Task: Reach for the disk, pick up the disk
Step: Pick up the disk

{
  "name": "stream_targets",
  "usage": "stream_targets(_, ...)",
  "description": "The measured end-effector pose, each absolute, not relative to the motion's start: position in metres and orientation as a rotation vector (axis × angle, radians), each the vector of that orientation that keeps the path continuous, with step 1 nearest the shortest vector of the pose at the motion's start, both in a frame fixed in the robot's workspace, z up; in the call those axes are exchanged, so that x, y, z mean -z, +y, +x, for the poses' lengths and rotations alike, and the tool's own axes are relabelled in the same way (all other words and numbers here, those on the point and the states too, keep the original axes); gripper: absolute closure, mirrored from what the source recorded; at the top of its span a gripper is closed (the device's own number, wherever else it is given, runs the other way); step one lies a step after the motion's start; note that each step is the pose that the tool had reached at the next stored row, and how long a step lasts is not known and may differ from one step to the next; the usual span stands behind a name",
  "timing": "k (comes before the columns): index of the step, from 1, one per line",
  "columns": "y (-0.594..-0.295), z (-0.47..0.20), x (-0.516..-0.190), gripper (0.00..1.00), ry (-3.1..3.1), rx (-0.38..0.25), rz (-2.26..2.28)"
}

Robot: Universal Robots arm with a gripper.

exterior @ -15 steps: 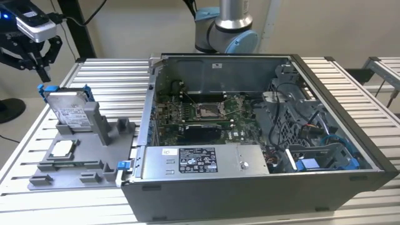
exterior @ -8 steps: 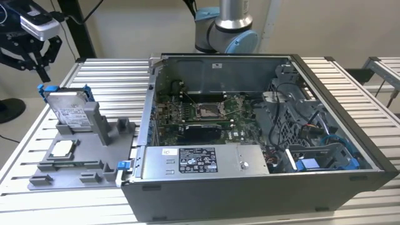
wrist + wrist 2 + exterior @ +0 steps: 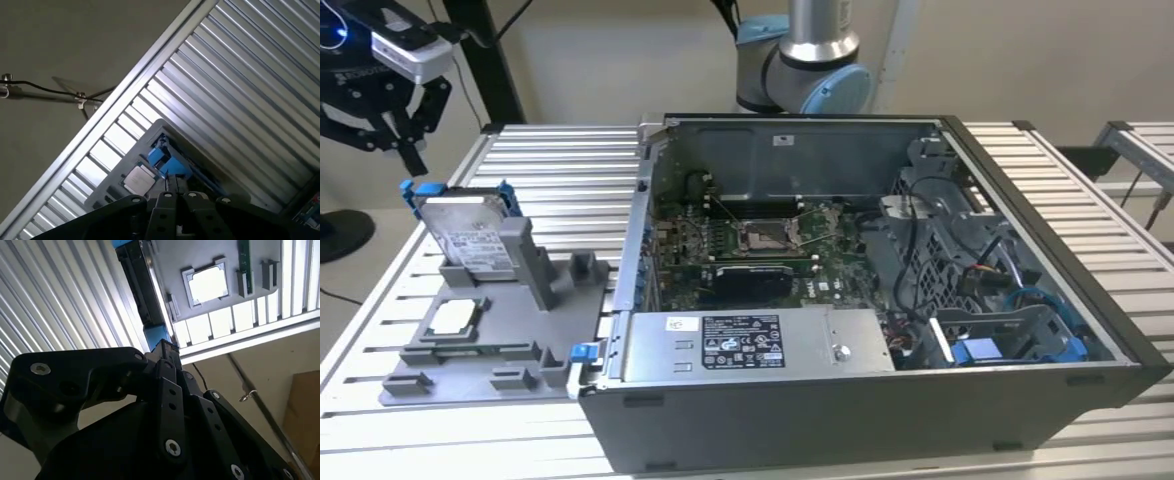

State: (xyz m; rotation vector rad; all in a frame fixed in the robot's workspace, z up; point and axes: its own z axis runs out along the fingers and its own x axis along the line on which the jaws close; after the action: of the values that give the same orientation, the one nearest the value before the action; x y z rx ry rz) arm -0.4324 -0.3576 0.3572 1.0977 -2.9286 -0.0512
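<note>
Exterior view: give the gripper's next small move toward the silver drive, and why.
Probably ease the gripper down toward the top edge of the flat silver metal hard drive in its blue plastic bracket: it stands upright in the grey plastic holder, and the gripper hangs just above it, not touching.

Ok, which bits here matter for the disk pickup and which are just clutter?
Job: disk, standing in the gray fixture; pincer near it, not touching.
Lying about: small square chip, open computer case, silver box with black label.
</note>
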Motion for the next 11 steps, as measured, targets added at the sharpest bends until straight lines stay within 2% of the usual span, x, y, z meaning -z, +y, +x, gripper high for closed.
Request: stream_targets(11,-0.3577,-0.4325,-0.3572,1.0,-2.848,0.05,1.288)
